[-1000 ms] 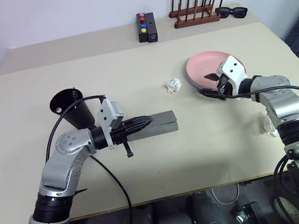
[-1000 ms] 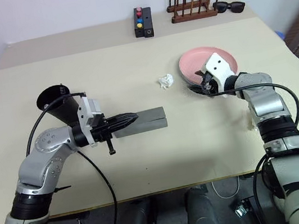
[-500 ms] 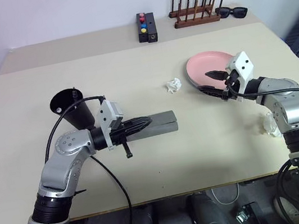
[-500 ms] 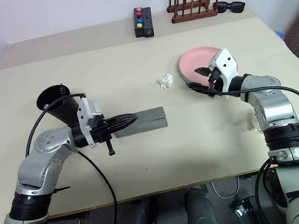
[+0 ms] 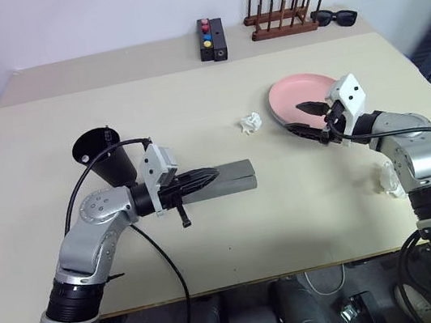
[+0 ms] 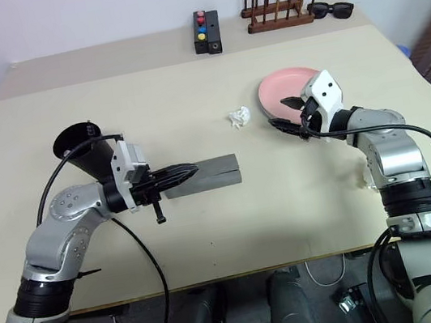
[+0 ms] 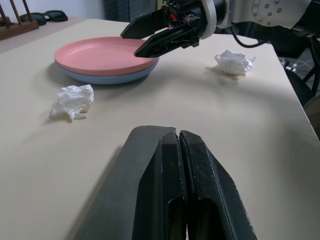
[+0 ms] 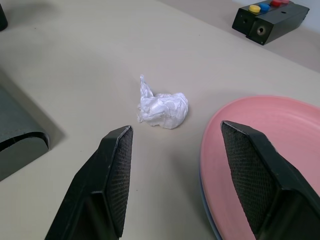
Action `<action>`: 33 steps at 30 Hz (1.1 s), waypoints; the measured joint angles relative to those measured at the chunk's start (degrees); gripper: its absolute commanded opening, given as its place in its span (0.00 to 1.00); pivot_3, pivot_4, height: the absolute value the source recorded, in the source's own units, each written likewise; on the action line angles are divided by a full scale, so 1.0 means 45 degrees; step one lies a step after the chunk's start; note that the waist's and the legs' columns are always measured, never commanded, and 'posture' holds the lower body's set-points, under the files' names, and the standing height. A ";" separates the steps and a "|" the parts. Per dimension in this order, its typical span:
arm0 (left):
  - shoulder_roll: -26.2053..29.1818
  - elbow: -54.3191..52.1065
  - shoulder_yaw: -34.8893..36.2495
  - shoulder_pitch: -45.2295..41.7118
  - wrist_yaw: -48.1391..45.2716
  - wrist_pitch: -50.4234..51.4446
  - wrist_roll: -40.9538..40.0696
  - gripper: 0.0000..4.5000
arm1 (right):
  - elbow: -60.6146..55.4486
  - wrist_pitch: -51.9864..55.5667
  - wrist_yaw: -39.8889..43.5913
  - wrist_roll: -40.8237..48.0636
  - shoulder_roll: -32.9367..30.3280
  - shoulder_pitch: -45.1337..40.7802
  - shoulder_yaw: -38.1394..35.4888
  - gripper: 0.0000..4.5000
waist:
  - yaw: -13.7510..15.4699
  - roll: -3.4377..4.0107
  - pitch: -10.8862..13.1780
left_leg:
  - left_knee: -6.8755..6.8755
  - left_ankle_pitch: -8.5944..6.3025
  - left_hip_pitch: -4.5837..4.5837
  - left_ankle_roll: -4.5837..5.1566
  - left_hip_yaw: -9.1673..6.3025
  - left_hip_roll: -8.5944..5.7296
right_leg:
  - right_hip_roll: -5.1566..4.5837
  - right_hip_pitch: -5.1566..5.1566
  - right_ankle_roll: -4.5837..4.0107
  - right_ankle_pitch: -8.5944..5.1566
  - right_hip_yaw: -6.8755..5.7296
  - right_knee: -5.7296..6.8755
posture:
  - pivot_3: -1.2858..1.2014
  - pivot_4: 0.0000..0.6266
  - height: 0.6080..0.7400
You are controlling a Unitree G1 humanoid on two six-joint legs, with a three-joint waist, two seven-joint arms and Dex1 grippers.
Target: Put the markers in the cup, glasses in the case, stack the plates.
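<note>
Left eye view: your right gripper (image 5: 313, 117) is still at the pink plate's rim, jaws half open, empty. Pink plate (image 5: 295, 96) now sits on blue plate (image 7: 107, 78): stacking done. Left gripper (image 5: 206, 177) pinched shut over closed case (image 5: 231, 179).

Matt pink plastic plate (image 5: 294, 96), crumpled white paper (image 5: 250, 123), wooden rack (image 5: 282, 20)

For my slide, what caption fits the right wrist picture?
Open right tool beside pink plate, crumpled tissue ahead.
</note>
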 measured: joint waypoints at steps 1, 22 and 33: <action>0.0000 0.0000 0.0000 -0.0001 0.0000 0.0000 0.0000 0.00 | 0.0000 0.0000 -0.0008 0.0000 0.0000 0.0000 0.0000 0.63 | 0.0000 0.0000 0.0000 | 0.0000 0.0000 0.0000 0.0000 0.0000 0.0000 | 0.0000 0.0000 0.0000 0.0000 0.0000 0.0000 | 0.52 0.24 1.00; -0.0038 0.0000 -0.0008 -0.0003 0.0000 0.0001 0.0001 0.00 | -0.0248 0.0036 -0.0157 0.0002 -0.0008 0.0182 -0.0023 0.63 | 0.0001 0.0000 0.0000 | 0.0000 0.0000 0.0000 0.0000 0.0000 0.0000 | 0.0000 0.0000 0.0000 0.0000 0.0000 0.0000 | 0.52 0.24 1.00; -0.0042 0.0000 -0.0008 -0.0003 0.0004 0.0001 0.0001 0.00 | -0.0247 0.0035 -0.0171 0.0001 -0.0008 0.0181 -0.0024 0.63 | 0.0001 0.0000 0.0000 | 0.0000 0.0000 0.0000 0.0000 0.0000 0.0000 | 0.0000 0.0000 0.0000 0.0000 0.0000 0.0000 | 0.52 0.24 1.00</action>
